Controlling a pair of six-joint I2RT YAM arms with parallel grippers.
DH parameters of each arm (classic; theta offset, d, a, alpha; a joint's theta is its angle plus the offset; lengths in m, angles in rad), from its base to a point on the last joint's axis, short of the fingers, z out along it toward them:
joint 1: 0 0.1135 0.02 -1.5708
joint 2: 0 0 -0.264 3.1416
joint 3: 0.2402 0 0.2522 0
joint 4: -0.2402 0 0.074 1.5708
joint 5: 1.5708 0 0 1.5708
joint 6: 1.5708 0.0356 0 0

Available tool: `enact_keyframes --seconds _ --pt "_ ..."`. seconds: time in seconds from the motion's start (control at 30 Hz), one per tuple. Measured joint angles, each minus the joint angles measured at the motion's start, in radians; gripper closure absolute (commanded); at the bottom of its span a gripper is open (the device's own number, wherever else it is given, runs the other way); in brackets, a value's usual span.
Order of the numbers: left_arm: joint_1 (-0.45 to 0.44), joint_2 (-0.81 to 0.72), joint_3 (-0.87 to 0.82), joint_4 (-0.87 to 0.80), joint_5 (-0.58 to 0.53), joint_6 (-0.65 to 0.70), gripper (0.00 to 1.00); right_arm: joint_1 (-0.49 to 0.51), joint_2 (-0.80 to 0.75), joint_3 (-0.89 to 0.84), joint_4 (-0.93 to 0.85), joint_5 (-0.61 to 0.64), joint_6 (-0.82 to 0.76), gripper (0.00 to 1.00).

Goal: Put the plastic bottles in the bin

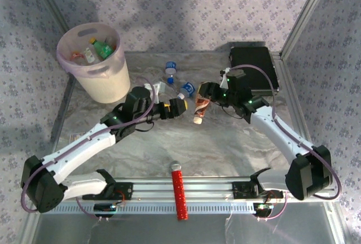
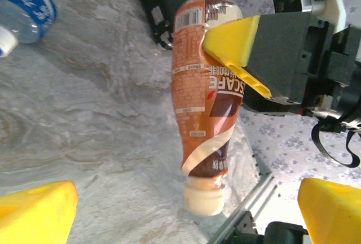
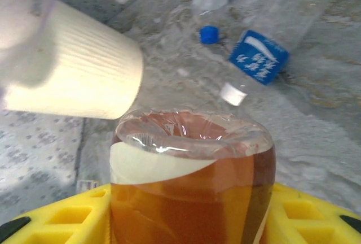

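Worktop (image 1: pixel 225 148): a marbled grey slab inside patterned walls, with two arms reaching in from 6 o'clock.

Bin (image 1: pixel 107 86): a pale bucket at 10 o'clock, well apart from both end effectors. A green bottle (image 1: pixel 103 48) and an orange-labelled bottle (image 1: pixel 86 56) are already inside; how many more lie beneath them cannot be told.

Black case (image 1: pixel 254 66): lies flat at 1 o'clock and is no part of the job.

Red cylinder (image 1: pixel 178 190): rests on the front rail at 6 o'clock, also not for the bin.

Brown bottle (image 2: pixel 206 103): a coffee-coloured bottle with a cream cap, near the centre of the worktop and between the two arms. Its cap points toward 6 o'clock. It is clear of the surface.

Clear bottles: two with blue labels, one (image 1: pixel 170 69) at 12 o'clock and another (image 1: pixel 186 90) just beside the left arm's tip, both loose on the worktop.

Right end effector (image 1: pixel 204 94): clenched on the brown bottle at its base end, with a yellow finger (image 2: pixel 237 46) pressed into the label.

Left end effector (image 1: pixel 181 106): released, its yellow fingers spread wide and empty, facing the brown bottle from 9 o'clock.

Progress: apparently midway. A few bottles are binned, one is in hand and at least two wait. The held bottle must get across to 10 o'clock, probably by passing to the left arm.
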Motion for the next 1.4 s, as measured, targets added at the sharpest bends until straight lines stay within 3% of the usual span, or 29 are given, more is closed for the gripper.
enact_keyframes --seconds 0.43,1.07,1.17,1.3,1.4 --pt "-0.056 0.163 0.001 0.111 0.048 -0.041 0.17 0.064 -0.007 -0.014 0.068 -0.074 0.039 0.48" --pt "-0.069 0.197 0.030 0.147 0.055 -0.051 0.57 0.088 0.009 -0.013 0.092 -0.099 0.040 0.45" --pt "-0.065 0.197 0.031 0.141 0.054 -0.048 0.60 0.088 0.012 -0.012 0.092 -0.101 0.032 0.34" --pt "-0.048 0.196 0.034 0.131 0.051 -0.043 0.61 0.084 0.015 -0.005 0.080 -0.112 0.022 0.01" --pt "-0.013 0.186 0.040 0.092 0.050 -0.027 0.61 0.069 0.015 0.019 0.054 -0.121 0.002 0.01"
